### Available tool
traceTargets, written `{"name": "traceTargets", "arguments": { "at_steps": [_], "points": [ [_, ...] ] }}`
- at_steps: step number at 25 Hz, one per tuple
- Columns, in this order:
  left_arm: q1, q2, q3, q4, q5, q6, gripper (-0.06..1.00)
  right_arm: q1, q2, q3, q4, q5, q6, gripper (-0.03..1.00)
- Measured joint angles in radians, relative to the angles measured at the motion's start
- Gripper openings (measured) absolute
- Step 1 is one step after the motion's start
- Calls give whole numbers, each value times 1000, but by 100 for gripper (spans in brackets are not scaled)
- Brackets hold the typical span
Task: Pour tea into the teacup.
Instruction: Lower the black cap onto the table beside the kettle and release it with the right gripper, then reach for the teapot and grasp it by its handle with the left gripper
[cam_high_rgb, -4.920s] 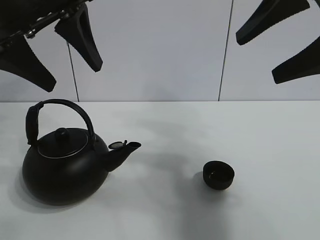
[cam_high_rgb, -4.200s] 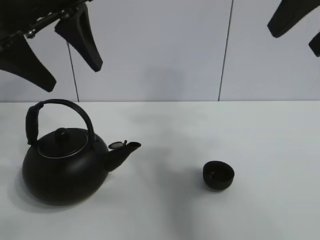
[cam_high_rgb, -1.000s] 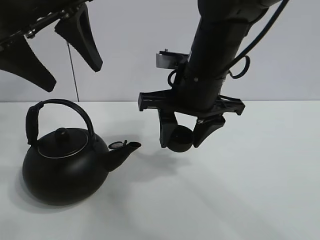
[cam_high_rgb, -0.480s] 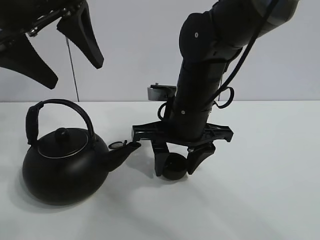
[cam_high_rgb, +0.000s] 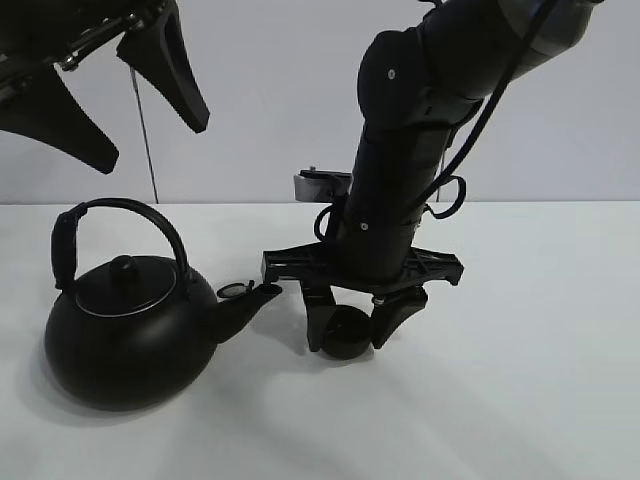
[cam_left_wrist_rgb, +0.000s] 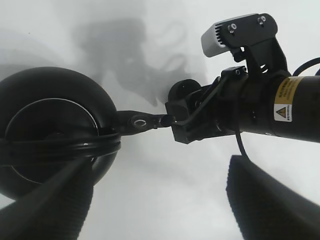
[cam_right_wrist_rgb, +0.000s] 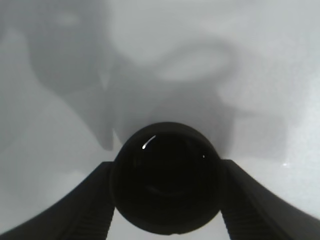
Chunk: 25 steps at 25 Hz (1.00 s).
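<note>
White tabletop (cam_high_rgb: 520, 400) fills the near ground, plain and matte. Nearest on it, toward the left, sits the kettle (cam_high_rgb: 125, 335), round and black, its arched handle (cam_high_rgb: 120, 210) upright over the lid (cam_high_rgb: 125, 280) and its spout (cam_high_rgb: 248, 300) pointing right. Just past the spout's tip, near it but apart, is the teacup (cam_high_rgb: 345, 338), a small black bowl standing upright. It is clamped between the two jaws of the right gripper (cam_high_rgb: 350, 335), which reaches down from above on a thick dark arm (cam_high_rgb: 410, 150). The right wrist view shows the hold plainly: the cup is mouth-up with a finger (cam_right_wrist_rgb: 65, 205) pressed against each side (a small glint on the inner wall, the contents not readable). Whether the cup's base rests on the tabletop or hangs just off it cannot be told. Higher up on the left, the left gripper (cam_high_rgb: 148, 140) hangs well above the kettle, its jaws spread wide and holding nothing. Farthest back stands a pale wall (cam_high_rgb: 290, 100) with a thin vertical seam (cam_high_rgb: 145, 150).
</note>
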<state>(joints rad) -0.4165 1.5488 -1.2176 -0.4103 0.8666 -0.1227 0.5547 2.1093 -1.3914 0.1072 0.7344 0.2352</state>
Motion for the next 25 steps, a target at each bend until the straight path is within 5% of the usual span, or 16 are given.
{"name": "traceTargets", "arguments": {
  "at_steps": [13,25],
  "points": [
    [0,0,0,0,0,0,54,0,-16,0,51,7,0,50],
    [0,0,0,0,0,0,54,0,-228,0,-15,105,0,50]
  ]
}}
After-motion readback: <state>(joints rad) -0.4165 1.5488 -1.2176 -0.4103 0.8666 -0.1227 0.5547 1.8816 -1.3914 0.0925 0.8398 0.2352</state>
